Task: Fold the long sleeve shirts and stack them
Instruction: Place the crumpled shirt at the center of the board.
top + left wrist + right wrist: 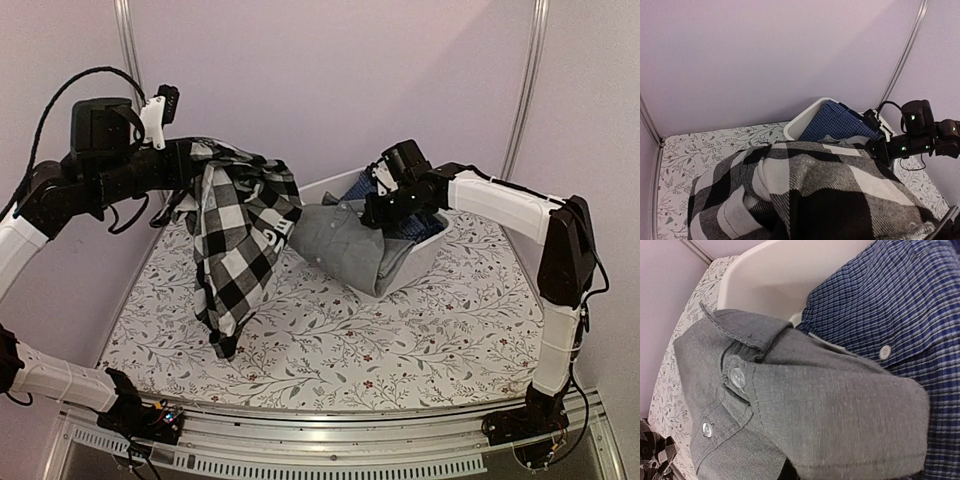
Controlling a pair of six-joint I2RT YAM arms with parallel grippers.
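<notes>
The left pincer point(192, 162) is closed on the check shirt point(235, 240) and buried in its folds. The shirt hangs from it above the left side of the counter point(400, 340). The right pincer point(378, 205) is closed on the grey shirt point(340, 240), which drapes over the bin point(425, 260) rim. 1 blue shirt point(900, 305) lies inside, beside it.

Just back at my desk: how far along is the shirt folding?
Done: nothing; no folded shirt lies on the table. In hand: the left gripper holds the checked shirt hanging unfolded, and the right gripper is shut on the grey shirt draped over the bin. Left: fold both, plus the blue shirt in the bin, then stack.
</notes>
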